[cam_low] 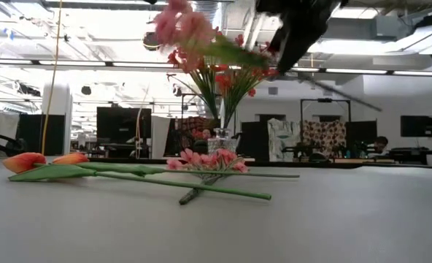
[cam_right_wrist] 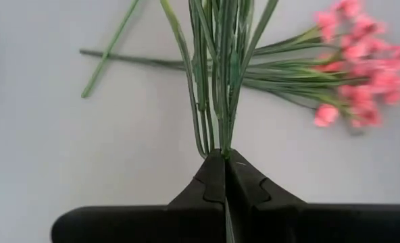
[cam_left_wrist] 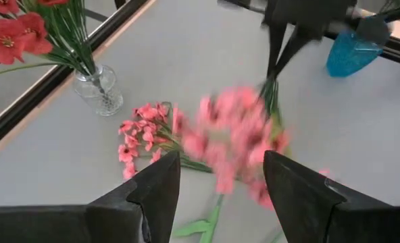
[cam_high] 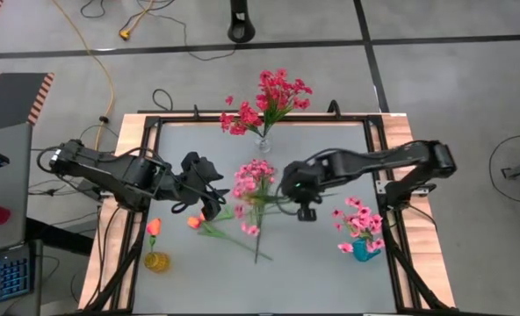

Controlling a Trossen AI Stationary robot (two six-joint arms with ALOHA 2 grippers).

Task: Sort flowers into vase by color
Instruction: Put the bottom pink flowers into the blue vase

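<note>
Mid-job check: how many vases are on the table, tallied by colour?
Clear glass vase: 1
Blue vase: 1
Yellow vase: 1
Total: 3

A yellow cable (cam_high: pixel 104 70) trails over the grey floor beyond the bench (cam_high: pixel 330 263). A keyboard (cam_high: pixel 3 274) sits on a side desk. Across the room stand dark monitors (cam_low: pixel 117 124) and a patterned cloth (cam_low: pixel 322 136).
</note>
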